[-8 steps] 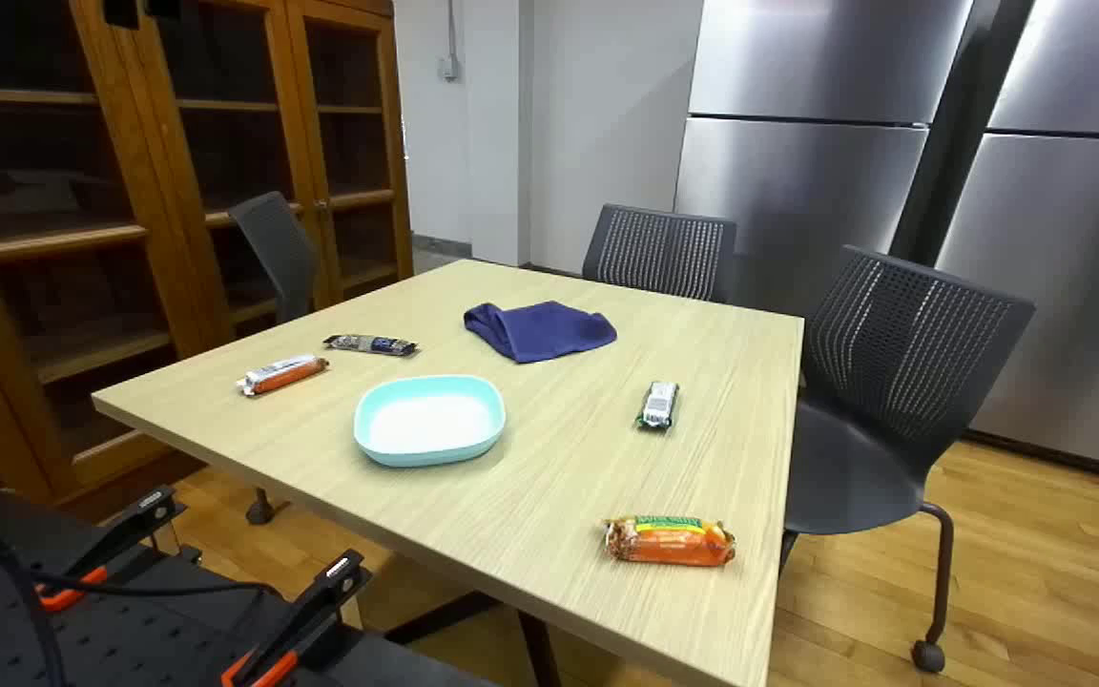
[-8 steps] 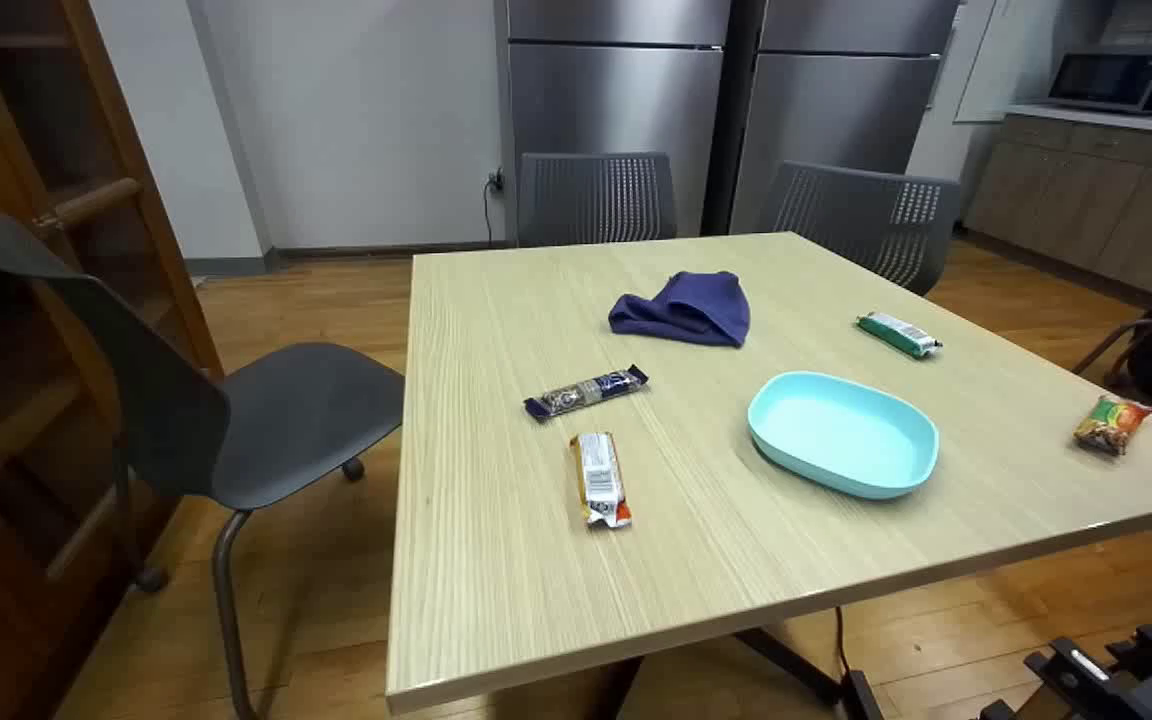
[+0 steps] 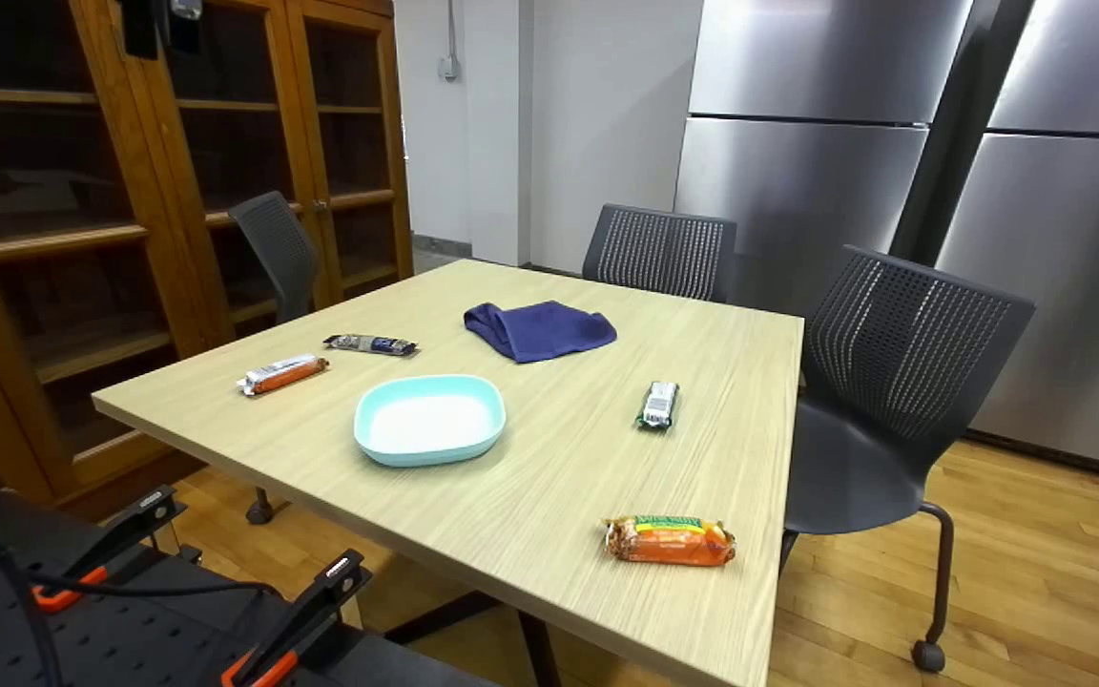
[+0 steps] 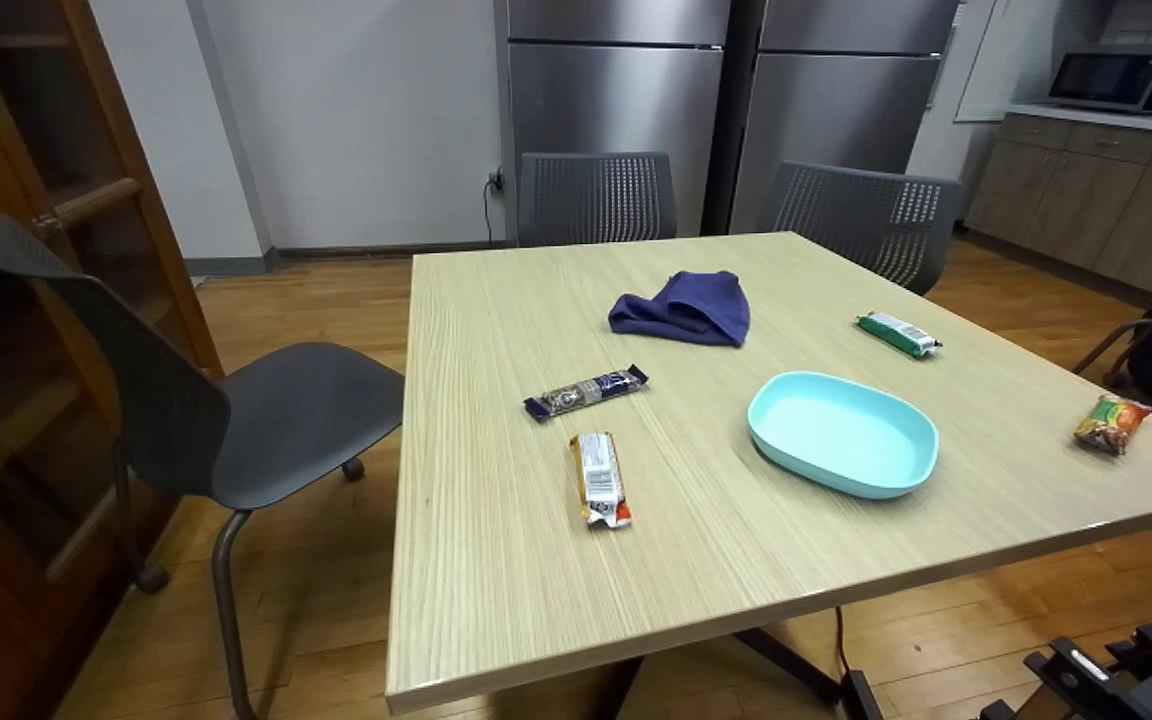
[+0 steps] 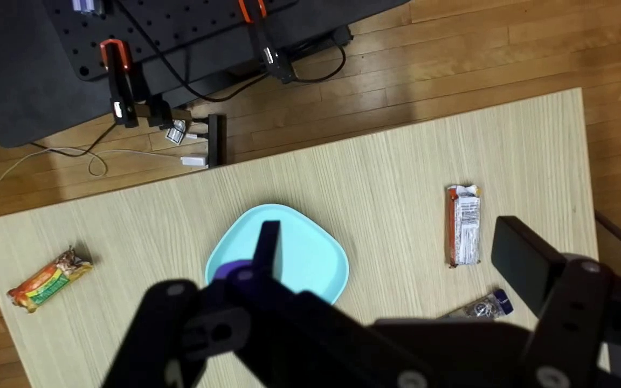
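In the wrist view, an orange packet (image 5: 50,280) with a green and yellow label lies aslant at the left of the pale wooden table (image 5: 391,199), its wrapper shiny and wrinkled. Next comes the dish (image 5: 308,245): turquoise, shallow, with rounded corners and a smooth raised wall, resting flat on the table near one edge. Above the table is the gripper (image 5: 388,245), its two black fingers spread wide apart; one overlaps the dish in this view, and the other appears just right of a white-and-orange packet (image 5: 465,226). That packet has a white face with a barcode and small print, and an orange strip along one side. Near its lower end lies a dark packet (image 5: 481,306), a navy tip and round emblem showing, the rest hidden behind the gripper. In an exterior view, a folded navy cloth (image 3: 542,332) lies beyond the dish, and a green-and-white packet (image 3: 658,405) lies farther right.
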Controlling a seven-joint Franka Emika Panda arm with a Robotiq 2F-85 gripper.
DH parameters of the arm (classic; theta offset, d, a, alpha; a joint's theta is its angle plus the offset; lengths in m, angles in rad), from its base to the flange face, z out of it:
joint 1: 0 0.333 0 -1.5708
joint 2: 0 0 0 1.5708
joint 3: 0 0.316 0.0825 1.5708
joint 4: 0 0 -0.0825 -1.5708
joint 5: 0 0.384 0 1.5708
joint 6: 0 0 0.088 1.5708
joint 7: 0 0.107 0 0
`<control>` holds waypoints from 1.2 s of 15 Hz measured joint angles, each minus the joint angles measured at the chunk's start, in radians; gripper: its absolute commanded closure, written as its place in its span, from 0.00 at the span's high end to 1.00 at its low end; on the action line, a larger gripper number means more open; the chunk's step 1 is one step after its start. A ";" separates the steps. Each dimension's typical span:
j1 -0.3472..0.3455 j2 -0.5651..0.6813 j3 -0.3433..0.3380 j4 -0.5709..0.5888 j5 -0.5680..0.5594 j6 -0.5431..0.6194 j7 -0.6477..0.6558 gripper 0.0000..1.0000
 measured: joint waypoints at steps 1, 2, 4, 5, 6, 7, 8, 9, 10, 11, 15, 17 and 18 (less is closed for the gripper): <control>0.004 0.021 0.000 0.001 0.000 0.006 -0.003 1.00; 0.009 0.045 0.000 0.002 0.000 0.011 -0.007 1.00; 0.021 0.096 0.001 0.004 0.000 0.033 -0.010 1.00; 0.027 0.126 0.002 0.006 0.000 0.050 -0.010 1.00; 0.033 0.158 0.003 0.009 0.000 0.072 -0.010 1.00; 0.040 0.193 0.005 0.013 0.000 0.094 -0.009 1.00; 0.047 0.228 0.009 0.018 0.000 0.117 -0.007 1.00; 0.054 0.261 0.013 0.025 0.000 0.139 -0.004 1.00; 0.062 0.296 0.015 0.034 0.000 0.162 0.001 1.00; 0.071 0.329 0.016 0.044 0.000 0.185 0.009 1.00; 0.106 0.454 0.021 0.093 -0.003 0.280 0.060 1.00; 0.126 0.521 0.023 0.122 -0.016 0.328 0.098 1.00; 0.136 0.553 0.023 0.139 -0.028 0.345 0.117 1.00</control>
